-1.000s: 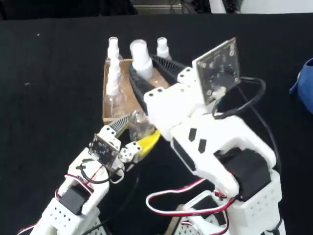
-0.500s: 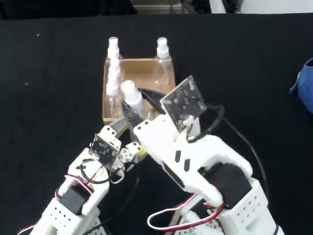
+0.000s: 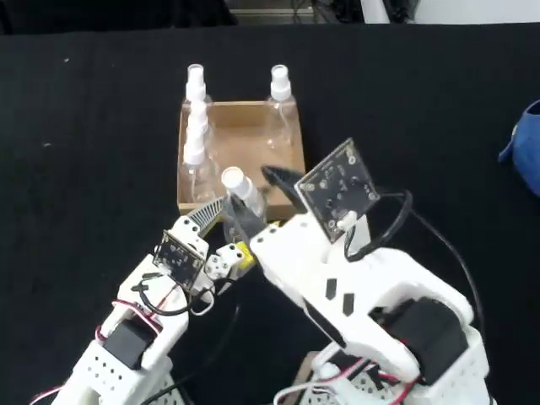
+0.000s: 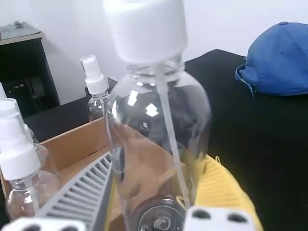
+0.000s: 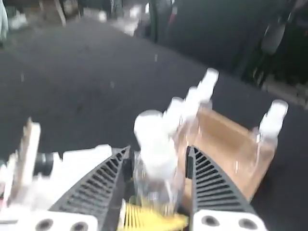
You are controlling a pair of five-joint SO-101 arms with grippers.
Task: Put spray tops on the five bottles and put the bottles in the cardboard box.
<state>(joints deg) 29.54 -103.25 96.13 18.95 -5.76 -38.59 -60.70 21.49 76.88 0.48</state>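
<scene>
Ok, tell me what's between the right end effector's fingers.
The bottle with its spray top on, as the right wrist view shows.

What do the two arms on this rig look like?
Both are white blocky plastic with red, white and black wires. Left arm: jaws one yellow, one grey ribbed. Right arm: black ribbed jaws, black cable loop. Each wrist carries a square circuit board.

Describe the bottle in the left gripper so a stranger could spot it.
Find the cardboard box on the black table. At its near wall a clear bottle sits in the left gripper. Unlike the four bottles standing inside the box, it is gripped between grey and yellow fingers.
</scene>
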